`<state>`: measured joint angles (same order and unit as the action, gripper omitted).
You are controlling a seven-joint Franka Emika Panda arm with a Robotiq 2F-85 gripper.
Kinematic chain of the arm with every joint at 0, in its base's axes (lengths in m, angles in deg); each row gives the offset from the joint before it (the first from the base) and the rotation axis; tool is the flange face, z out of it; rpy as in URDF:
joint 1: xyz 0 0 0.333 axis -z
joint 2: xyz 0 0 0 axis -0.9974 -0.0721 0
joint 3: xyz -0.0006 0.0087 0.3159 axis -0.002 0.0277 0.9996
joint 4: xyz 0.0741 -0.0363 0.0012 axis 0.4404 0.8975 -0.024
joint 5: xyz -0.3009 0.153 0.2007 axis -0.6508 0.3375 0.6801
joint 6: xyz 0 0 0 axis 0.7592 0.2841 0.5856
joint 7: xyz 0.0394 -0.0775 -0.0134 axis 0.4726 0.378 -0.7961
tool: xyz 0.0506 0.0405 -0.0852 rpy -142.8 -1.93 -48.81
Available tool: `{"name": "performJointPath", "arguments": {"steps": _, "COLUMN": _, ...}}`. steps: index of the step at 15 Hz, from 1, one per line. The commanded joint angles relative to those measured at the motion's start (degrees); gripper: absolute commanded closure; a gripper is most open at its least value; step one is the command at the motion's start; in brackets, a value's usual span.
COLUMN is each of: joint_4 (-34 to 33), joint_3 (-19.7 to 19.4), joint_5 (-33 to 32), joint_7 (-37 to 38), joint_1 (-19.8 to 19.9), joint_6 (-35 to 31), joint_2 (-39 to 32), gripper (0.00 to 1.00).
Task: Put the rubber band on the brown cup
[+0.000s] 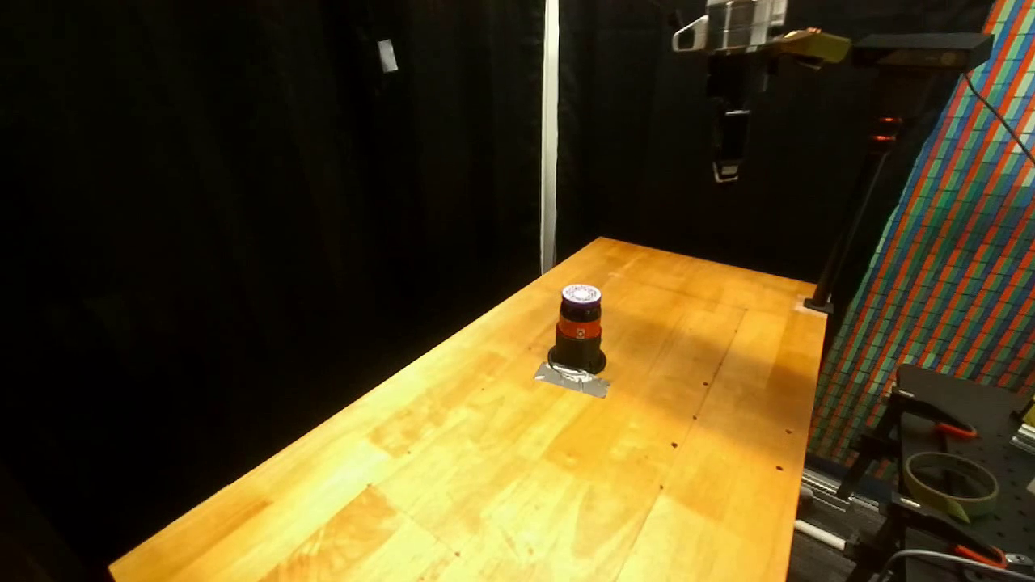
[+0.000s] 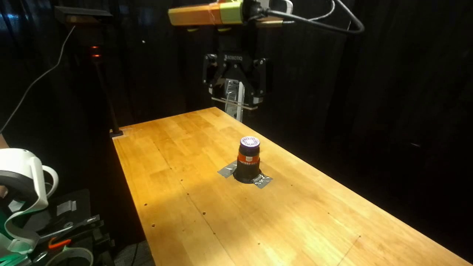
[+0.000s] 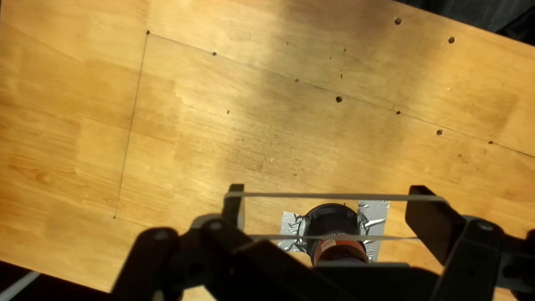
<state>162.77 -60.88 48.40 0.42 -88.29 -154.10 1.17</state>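
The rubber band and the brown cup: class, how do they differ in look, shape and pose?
Look: the rubber band is pale; the brown cup is dark, with an orange-red stripe.
Shape: the band is a thin loop; the cup is a cylinder.
Pose: the parted fingers stretch the band in the air; the cup stands on the table.
Shared: both show in the wrist view.

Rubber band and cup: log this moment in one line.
brown cup: upright, taped to table | gripper: open, above table | rubber band: stretched between fingers, not on cup
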Motion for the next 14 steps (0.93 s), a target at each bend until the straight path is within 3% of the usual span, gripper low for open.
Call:
{"name": "performJointPath", "arguments": {"steps": 1, "joint_4": -14.0, "joint_3": 1.53, "joint_5": 0.45, "joint_7": 4.1, "joint_1": -1.29, "joint_6": 0.99, "joint_2": -13.99, "gripper": 0.0}}
{"name": "performJointPath", "arguments": {"steps": 8, "joint_4": -33.23, "joint_3": 4.2, "joint_5": 0.94, "joint_7": 8.72, "joint_1": -2.03, "joint_6": -5.54, "joint_2": -34.6, "gripper": 0.0}}
{"name": "performJointPath", "arguments": {"steps": 14, "joint_4": -42.6, "joint_3": 5.93, "joint_5": 4.51, "joint_7": 7.76, "joint_1": -1.43, "joint_6": -5.11, "joint_2": -44.74, "gripper": 0.0}}
